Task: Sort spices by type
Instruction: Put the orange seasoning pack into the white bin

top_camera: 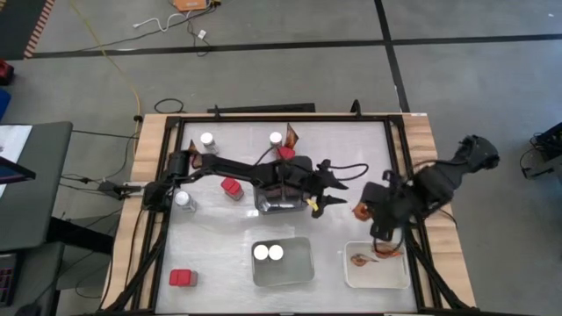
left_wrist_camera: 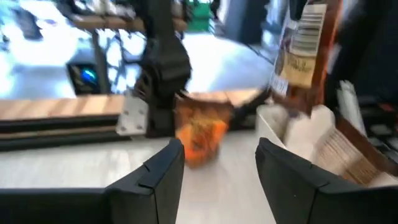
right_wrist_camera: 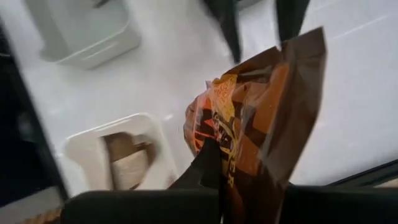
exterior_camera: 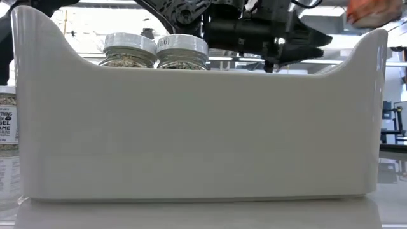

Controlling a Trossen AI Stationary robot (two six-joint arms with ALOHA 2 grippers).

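Note:
My right gripper [top_camera: 369,213] is shut on an orange-brown packet [right_wrist_camera: 261,118] above the table's right part, near a white tray [top_camera: 393,274] that holds another packet [top_camera: 360,259]. My left gripper [left_wrist_camera: 217,168] stands open at mid-table, level and pointing at the held packet [left_wrist_camera: 199,135], with nothing between its fingers. A grey tray [top_camera: 303,272] near the front holds two white-lidded jars [top_camera: 269,252]. Loose jars [top_camera: 208,139] and red boxes [top_camera: 232,188] stand on the left part. My right gripper pinches the packet between its two fingers [right_wrist_camera: 205,163] at one end [right_wrist_camera: 239,177]; the gripper's own body hides the exact spot. The fingers come steeply from above. The packet is lifted clear of the table [top_camera: 358,209], and its free part sticks out past the fingers.
A third tray [top_camera: 268,206] lies under the left arm at mid-table. A jar [top_camera: 276,138], a red box [top_camera: 285,153] and a packet [top_camera: 292,136] stand at the back. Another red box [top_camera: 183,278] sits at the front left. A black frame [top_camera: 397,149] edges the table.

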